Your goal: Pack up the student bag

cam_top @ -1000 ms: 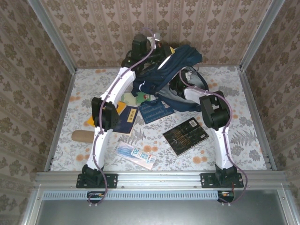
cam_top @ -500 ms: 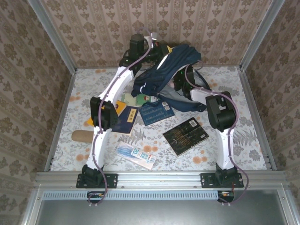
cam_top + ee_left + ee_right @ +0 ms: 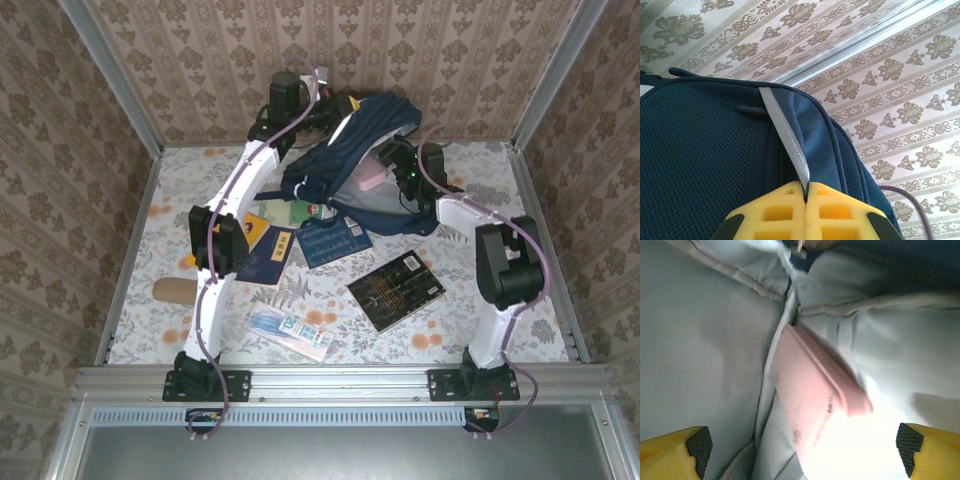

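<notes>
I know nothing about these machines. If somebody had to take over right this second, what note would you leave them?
Left claw: shut on the white reflective stripe of the student bag, holding its top up at the far side of the table.
Right claw: open inside the bag's mouth, gripping nothing.
Done: a flat pink case lies on the bag's grey lining.
Left: the black book, blue book, navy book, packet and tan object lie on the table outside the bag.
</notes>
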Motion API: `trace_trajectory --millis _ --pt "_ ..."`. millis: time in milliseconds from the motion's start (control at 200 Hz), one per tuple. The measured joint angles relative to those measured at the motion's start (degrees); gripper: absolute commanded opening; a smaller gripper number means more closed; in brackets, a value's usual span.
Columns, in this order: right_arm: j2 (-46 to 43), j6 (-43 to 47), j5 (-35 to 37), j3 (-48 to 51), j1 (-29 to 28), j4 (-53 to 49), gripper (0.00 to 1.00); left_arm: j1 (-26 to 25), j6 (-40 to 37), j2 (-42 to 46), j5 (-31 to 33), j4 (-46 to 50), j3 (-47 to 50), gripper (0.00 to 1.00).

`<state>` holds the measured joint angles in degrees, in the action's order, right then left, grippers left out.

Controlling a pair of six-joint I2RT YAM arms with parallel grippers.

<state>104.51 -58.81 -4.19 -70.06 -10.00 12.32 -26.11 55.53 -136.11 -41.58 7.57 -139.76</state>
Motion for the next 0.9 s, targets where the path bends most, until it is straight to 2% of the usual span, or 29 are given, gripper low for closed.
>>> trace_trajectory --millis 290,450,590,695,820,900 --pt "-23.9 4.1 11.0 11.5 -1.7 -13.3 0.87 -1.4 -3.2 0.0 -0.6 1.2 0.1 0.0" --pt "-35.6 10.3 17.5 15.9 -6.8 -18.9 0.88 -5.2 -7.0 0.0 -0.5 4.5 1.0 0.0" --pt "-43.7 16.2 18.1 20.7 -8.4 -18.8 0.9 -8.4 -10.5 0.0 -0.1 8.8 1.9 0.0" --pt "-44.2 18.0 16.0 23.3 -6.3 -17.3 0.9 -9.6 -10.8 -0.8 0.6 10.3 2.4 0.0" --pt "-37.6 17.4 9.0 23.7 -0.3 -15.6 0.88 -9.6 -10.7 -2.5 3.2 10.2 2.4 0.0" --pt "-35.4 17.3 6.8 23.7 0.7 -16.5 0.89 -9.0 -10.8 -4.7 4.5 10.6 0.4 0.01"
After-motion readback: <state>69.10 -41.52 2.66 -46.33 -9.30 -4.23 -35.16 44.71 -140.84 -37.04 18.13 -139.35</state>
